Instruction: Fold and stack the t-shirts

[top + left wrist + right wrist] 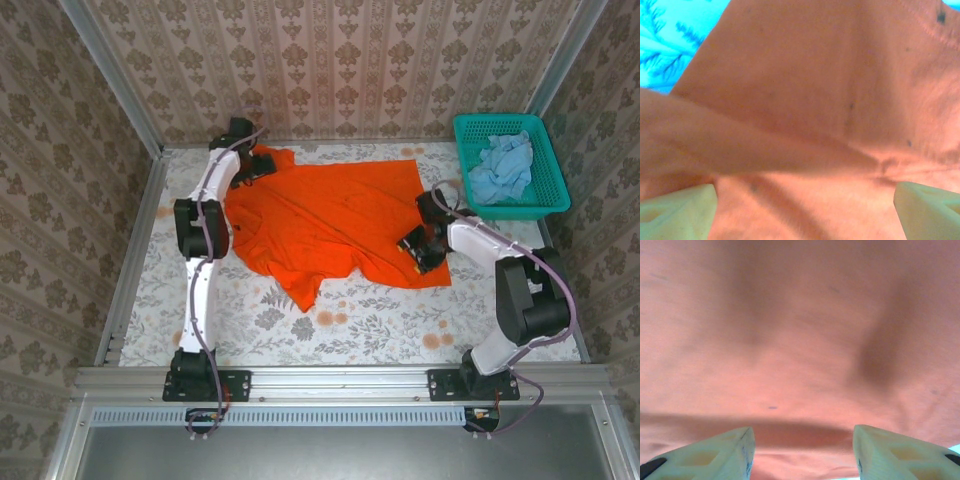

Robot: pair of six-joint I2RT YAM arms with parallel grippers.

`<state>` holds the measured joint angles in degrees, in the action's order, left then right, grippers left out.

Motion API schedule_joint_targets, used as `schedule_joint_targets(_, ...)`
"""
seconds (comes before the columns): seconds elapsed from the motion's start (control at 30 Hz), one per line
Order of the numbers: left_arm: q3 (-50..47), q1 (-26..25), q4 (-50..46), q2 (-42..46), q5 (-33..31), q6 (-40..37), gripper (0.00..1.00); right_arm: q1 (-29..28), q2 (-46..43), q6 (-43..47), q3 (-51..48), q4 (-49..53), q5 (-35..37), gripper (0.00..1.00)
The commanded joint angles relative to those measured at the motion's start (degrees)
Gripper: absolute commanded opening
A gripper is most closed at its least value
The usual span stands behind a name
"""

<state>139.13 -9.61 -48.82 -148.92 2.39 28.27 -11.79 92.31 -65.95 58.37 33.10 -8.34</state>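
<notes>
While the left jaws and right jaws gape, the orange t-shirt (330, 220) lies spread.

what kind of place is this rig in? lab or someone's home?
Probably a staged lab cell, not a home: wallpapered panels in aluminium framing, left arm and right arm bolted to a rail, and an orange t-shirt on a floral tabletop.

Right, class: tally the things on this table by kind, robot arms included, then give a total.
T-shirts: 2 (orange t-shirt, pale blue t-shirt)
Baskets: 1 (teal basket)
Robot arms: 2 (left arm, right arm)
Total: 5
</notes>
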Motion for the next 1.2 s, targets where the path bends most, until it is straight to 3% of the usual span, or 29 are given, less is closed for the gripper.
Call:
schedule_joint_targets(0.0, -6.3, -0.2, -1.4, 10.2, -0.6, -1.1, 0.93, 0.1, 2.1, 3.5, 9.5, 3.4, 5.9, 0.56)
schedule_joint_targets(0.17, -26.5, -2.8, 0.0, 23.4, -1.6, -0.9, 0.87, 1.2, 13.4, 8.1, 23.0, 3.1, 9.2, 0.54)
schedule_joint_targets(0.3, -41.0, -3.9, 1.6, 30.5, -0.1, -1.2, 0.68, 2.4, 25.4, 12.1, 35.0, 5.4, 11.2, 0.48)
schedule_joint_targets(0.53, -51.3, -3.3, 1.3, 32.7, 0.5, -1.0, 0.64, 4.6, 39.0, 16.3, 49.4, 8.6, 13.2, 0.38)
schedule_joint_targets(0.73, -50.4, -1.5, 0.0, 28.3, -2.2, -1.3, 0.64, 5.6, 44.8, 18.2, 55.3, 10.0, 11.8, 0.39)
schedule_joint_targets(0.93, -41.0, 0.4, -3.7, 20.5, -6.6, -3.9, 0.64, 7.3, 49.7, 18.5, 61.5, 10.5, 9.8, 0.44)
schedule_joint_targets(1.0, -36.9, 1.1, -5.0, 17.9, -7.6, -4.7, 0.59, 7.5, 52.1, 18.9, 65.2, 11.7, 9.2, 0.45)
schedule_joint_targets(1.17, -27.6, 2.1, -8.3, 14.2, -9.7, -4.5, 0.65, 7.8, 56.1, 20.4, 76.7, 17.2, 8.1, 0.51)
